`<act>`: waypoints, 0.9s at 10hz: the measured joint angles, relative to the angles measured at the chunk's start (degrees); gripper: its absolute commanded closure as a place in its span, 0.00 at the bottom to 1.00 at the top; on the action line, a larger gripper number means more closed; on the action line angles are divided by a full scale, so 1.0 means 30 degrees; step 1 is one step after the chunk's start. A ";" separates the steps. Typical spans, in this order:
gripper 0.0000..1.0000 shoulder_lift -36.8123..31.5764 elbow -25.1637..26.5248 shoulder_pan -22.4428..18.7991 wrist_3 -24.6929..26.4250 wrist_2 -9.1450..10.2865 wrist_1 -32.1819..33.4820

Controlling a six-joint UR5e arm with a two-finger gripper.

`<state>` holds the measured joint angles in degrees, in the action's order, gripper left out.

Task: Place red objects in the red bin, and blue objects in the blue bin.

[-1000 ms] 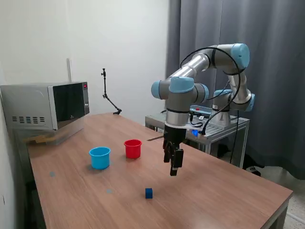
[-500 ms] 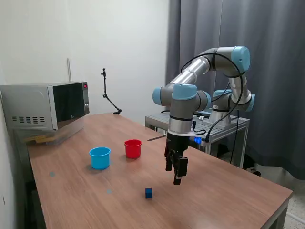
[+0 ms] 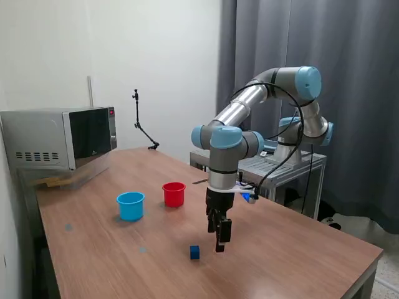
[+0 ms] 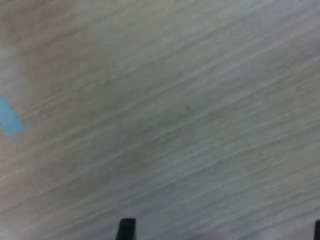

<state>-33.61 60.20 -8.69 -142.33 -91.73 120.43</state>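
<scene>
Only one blue cube (image 3: pixel 195 251) left on the table (image 3: pixel 299 261) afaict, near side, gripper (image 3: pixel 220 240) just right of it, empty, jaws apart. Cups' insides hidden tbh.

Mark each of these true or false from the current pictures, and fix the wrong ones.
1. A blue cube lies on the table. True.
2. The tool holds the cube. False: it hangs beside the cube, on the exterior view's right, and grips nothing.
3. The red cup stands on the exterior view's right of the light-blue cup. True.
4. The two cups are stacked. False: they stand apart.
5. A microwave sits on the table. True.
</scene>
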 measured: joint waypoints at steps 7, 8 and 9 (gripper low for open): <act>0.00 0.1177 -0.1556 0.0206 -0.2344 0.0002 0.0929; 0.00 0.1196 -0.1567 0.0227 -0.2353 -0.0005 0.0962; 0.00 0.1202 -0.1593 0.0258 -0.2340 -0.0008 0.0976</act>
<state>-30.00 55.42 -7.92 -149.35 -91.75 123.36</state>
